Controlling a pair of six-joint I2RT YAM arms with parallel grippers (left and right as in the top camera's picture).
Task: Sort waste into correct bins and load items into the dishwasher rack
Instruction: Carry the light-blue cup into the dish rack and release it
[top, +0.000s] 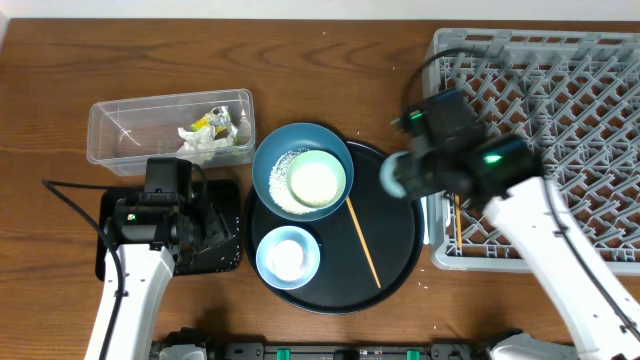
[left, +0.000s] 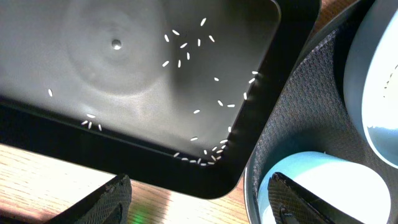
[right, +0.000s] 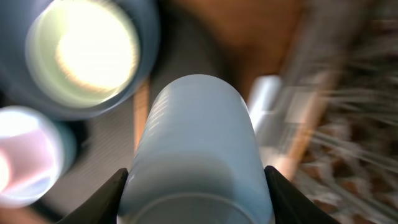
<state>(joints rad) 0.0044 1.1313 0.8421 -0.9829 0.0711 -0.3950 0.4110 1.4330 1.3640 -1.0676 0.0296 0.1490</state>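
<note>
right pincer (right: 196, 199) clamps the blurred white cup (right: 196, 137) while left pincer (left: 205, 200) gapes, tips cropped.

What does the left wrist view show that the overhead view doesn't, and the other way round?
Only the left wrist view: the left gripper open with nothing between its fingers. Only the overhead view: the clear tub holding napkins and a yellow-green wrapper, the grey rack, a chopstick on the round black tray, and the right gripper holding a cup near the rack. Both: the flat black tray with white rice grains scattered inside, the round black tray and the light blue bowl.
</note>
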